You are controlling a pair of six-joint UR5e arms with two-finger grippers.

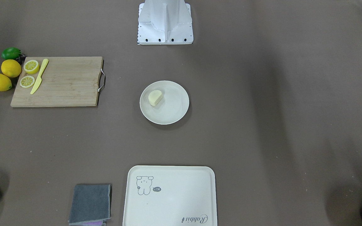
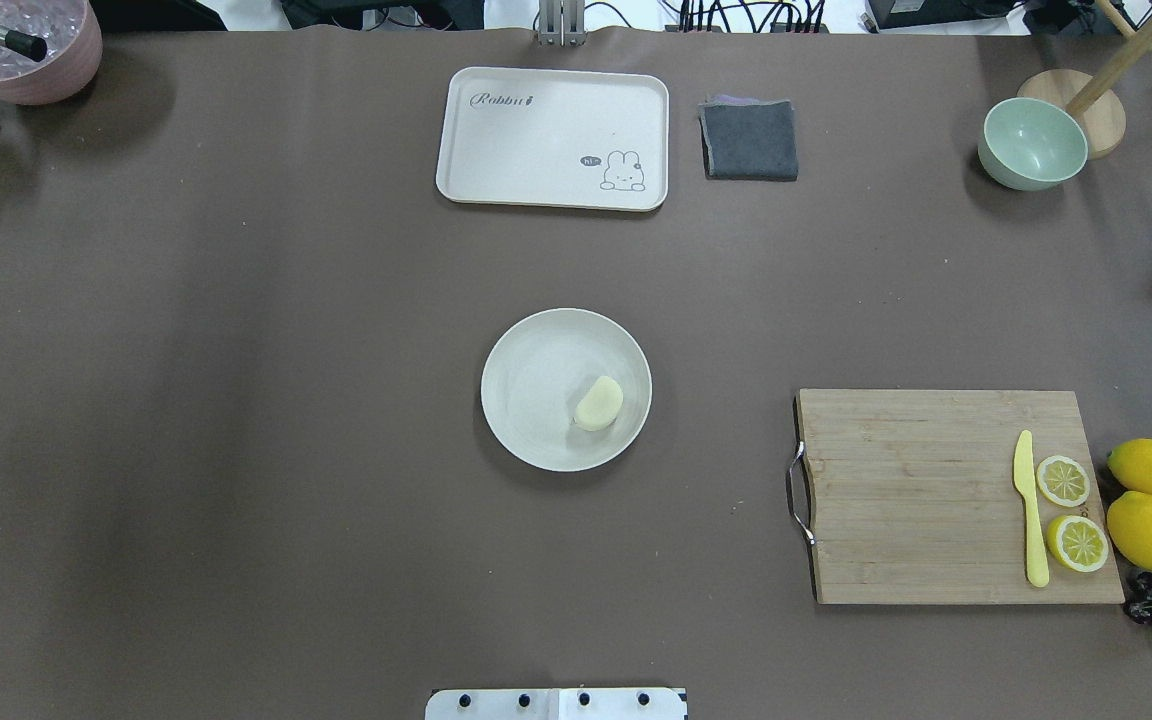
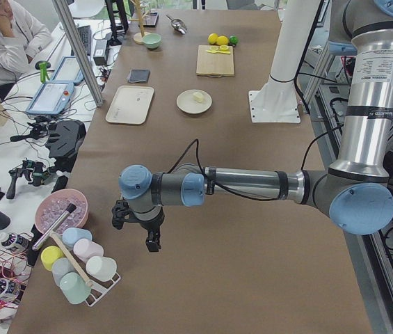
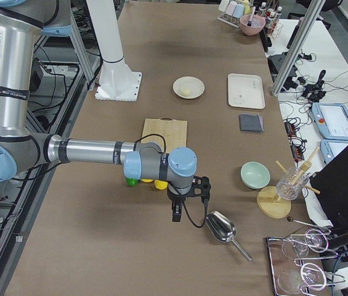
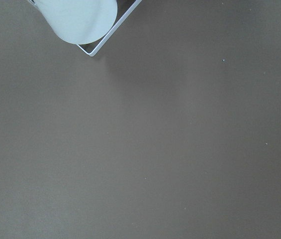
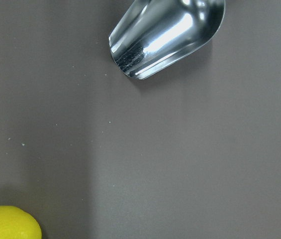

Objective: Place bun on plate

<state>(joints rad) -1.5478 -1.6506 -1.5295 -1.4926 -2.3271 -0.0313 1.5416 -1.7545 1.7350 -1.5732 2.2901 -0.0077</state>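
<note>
On the brown table (image 2: 236,400), a pale cream bun (image 2: 598,403) rests on the plate (image 2: 536,380).

We see a handled wooden cutting board (image 2: 906,500) at the overhead view's lower right, bearing a yellow plastic knife (image 2: 1031,515); a cream rectangular tray (image 2: 536,150) lies top centre.

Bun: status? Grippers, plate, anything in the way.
Left gripper and right gripper at the table ends, both open. Bun resting on plate, off centre. Tray and cutting board stand apart from it.
</note>
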